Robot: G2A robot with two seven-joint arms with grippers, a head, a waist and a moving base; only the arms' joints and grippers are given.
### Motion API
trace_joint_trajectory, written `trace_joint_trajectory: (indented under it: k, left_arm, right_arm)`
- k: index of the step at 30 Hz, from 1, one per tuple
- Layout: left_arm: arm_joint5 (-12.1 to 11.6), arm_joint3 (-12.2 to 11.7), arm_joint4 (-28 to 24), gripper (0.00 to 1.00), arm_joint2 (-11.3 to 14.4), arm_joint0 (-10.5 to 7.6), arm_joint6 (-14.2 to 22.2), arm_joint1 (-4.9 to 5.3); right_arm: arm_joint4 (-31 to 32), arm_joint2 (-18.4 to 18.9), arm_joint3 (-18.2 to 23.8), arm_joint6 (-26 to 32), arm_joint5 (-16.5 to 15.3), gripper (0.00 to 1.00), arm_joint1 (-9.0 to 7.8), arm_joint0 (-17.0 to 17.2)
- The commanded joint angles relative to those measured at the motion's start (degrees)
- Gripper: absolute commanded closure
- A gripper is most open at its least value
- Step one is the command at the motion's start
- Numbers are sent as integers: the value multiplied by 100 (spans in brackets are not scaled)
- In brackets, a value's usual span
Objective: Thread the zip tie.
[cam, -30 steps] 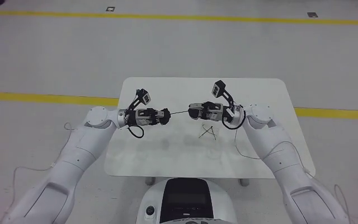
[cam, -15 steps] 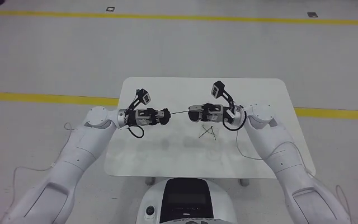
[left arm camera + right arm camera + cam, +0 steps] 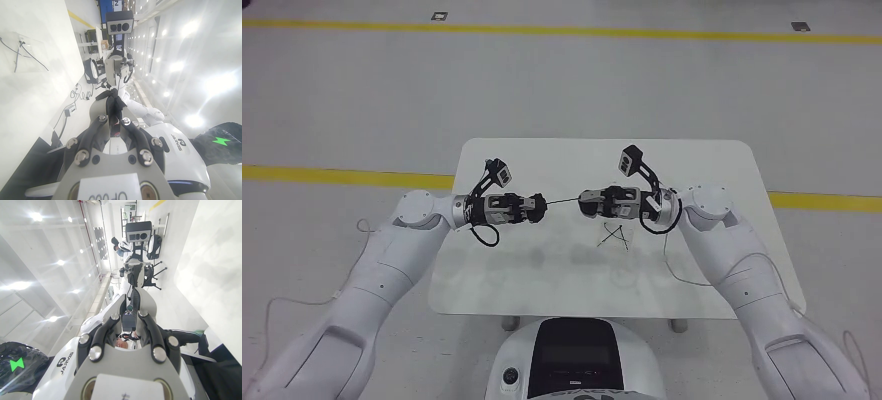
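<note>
The zip tie (image 3: 562, 202) is kept taut, unmoved, between the left gripper (image 3: 542, 205) and right gripper (image 3: 581, 200) (both clamped on it), so threading is judged not yet advanced.

In the top view the tie (image 3: 562, 200) was a hairline. Both ends were hidden inside the left end effector (image 3: 541, 206) and right end effector (image 3: 583, 200), so threading could not be confirmed. The spare ties (image 3: 614, 236) on the bench (image 3: 702, 290) were too small to count, and the left wrist view's edge cut one off.
</note>
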State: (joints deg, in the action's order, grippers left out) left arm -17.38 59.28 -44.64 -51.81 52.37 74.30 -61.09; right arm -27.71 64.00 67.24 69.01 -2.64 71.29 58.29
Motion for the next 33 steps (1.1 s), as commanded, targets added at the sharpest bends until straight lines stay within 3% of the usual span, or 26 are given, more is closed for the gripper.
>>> trace_joint_trajectory:
  k: [1,3,6,15,16,17,18,33]
  left_arm:
    - [0,0,0,100,0,0,0,0]
    - [0,0,0,100,0,0,0,0]
    - [0,0,0,100,0,0,0,0]
    - [0,0,0,100,0,0,0,0]
    - [0,0,0,75,0,0,0,0]
    - [0,0,0,34,0,0,0,0]
    - [0,0,0,0,0,0,0,0]
    - [0,0,0,0,0,0,0,0]
  right_arm:
    - [-10,-14,-4,-1,-5,87,-1,-7]
    - [-18,-30,-10,-1,-9,89,-4,-14]
    - [-33,-45,-17,-7,-20,100,-7,-24]
    - [-64,-47,-16,-31,-43,100,-29,-35]
    - [-76,-44,-14,-36,-52,100,-32,-32]
    - [-90,-40,-15,-39,-62,100,-34,-29]
    - [-106,-34,-18,-46,-74,100,-37,-27]
    - [-506,21,-369,49,-237,100,-40,-83]
